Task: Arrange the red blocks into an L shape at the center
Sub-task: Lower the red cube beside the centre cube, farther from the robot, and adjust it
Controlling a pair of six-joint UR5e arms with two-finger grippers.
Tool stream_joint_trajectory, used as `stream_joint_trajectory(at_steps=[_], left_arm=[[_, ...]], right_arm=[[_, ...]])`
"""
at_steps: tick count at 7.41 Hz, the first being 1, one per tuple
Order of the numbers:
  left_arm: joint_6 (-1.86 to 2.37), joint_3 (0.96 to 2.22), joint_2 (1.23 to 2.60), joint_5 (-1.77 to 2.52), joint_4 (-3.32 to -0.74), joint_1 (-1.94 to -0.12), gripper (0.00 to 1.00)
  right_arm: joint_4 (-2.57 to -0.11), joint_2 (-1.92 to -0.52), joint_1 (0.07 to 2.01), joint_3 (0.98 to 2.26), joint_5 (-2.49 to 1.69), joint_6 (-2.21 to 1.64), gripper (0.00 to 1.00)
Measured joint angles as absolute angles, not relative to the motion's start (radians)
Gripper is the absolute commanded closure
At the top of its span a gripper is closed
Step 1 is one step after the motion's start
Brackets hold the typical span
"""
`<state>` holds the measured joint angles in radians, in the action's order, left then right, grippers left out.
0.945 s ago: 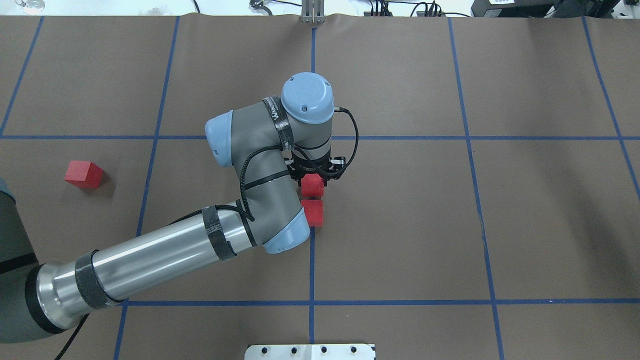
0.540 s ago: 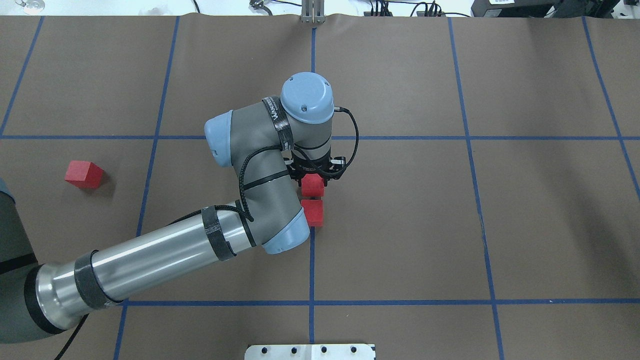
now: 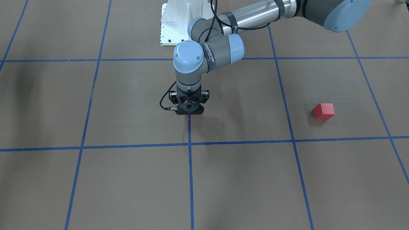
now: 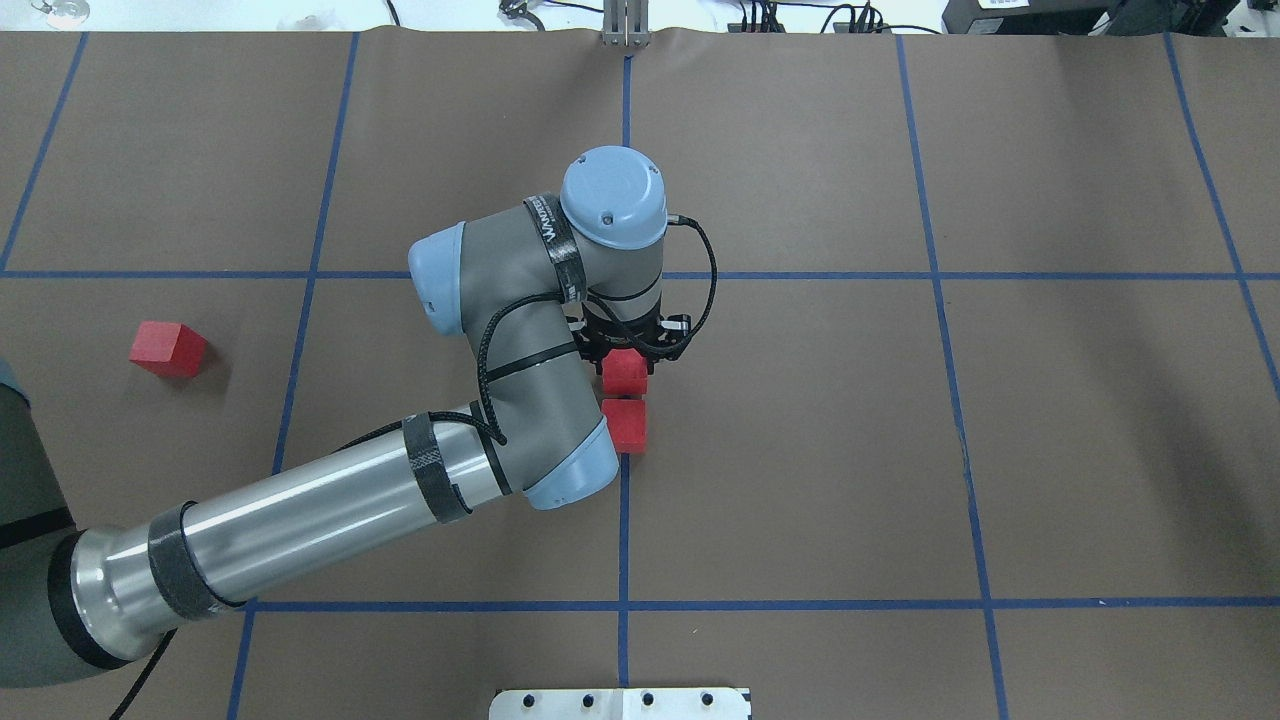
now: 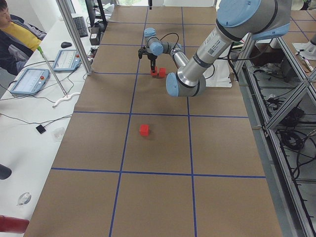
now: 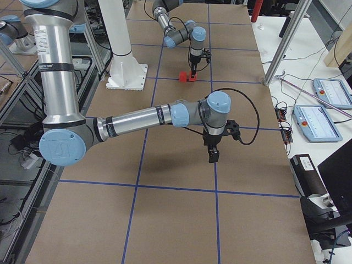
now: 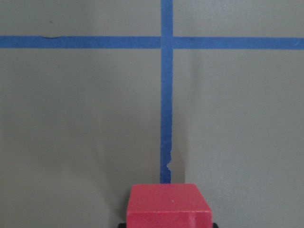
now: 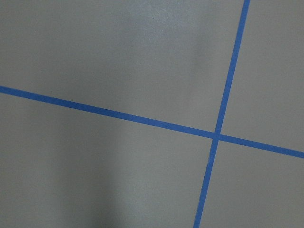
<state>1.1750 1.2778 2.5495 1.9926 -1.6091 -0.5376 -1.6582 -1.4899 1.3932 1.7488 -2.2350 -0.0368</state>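
My left gripper (image 4: pixel 628 362) points straight down at the center, on the middle vertical tape line (image 4: pixel 623 520). It is shut on a red block (image 4: pixel 626 372), which fills the bottom of the left wrist view (image 7: pixel 167 205). A second red block (image 4: pixel 628 425) sits on the floor just in front of it, close beside. The third red block (image 4: pixel 167 348) lies alone far to the left and also shows in the front view (image 3: pixel 324 111). My right gripper (image 6: pixel 212 155) shows only in the exterior right view and at the top edge of the left view; I cannot tell if it is open or shut.
The white metal base (image 4: pixel 620 703) stands at the near table edge. Blue tape lines (image 8: pixel 216 135) cross the brown surface. An operator (image 5: pixel 15 29) sits beyond the far side, with tablets (image 5: pixel 29 81) on the white bench.
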Motion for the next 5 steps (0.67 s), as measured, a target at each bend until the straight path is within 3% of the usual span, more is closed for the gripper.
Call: stream_joint_trajectory(at_steps=[5], left_arm=[[1.175,1.278,2.544,1.993,-1.611,-0.527,0.82]], right_arm=[[-1.658,-1.491,1.394,1.749,-2.235,-0.037,0.01]])
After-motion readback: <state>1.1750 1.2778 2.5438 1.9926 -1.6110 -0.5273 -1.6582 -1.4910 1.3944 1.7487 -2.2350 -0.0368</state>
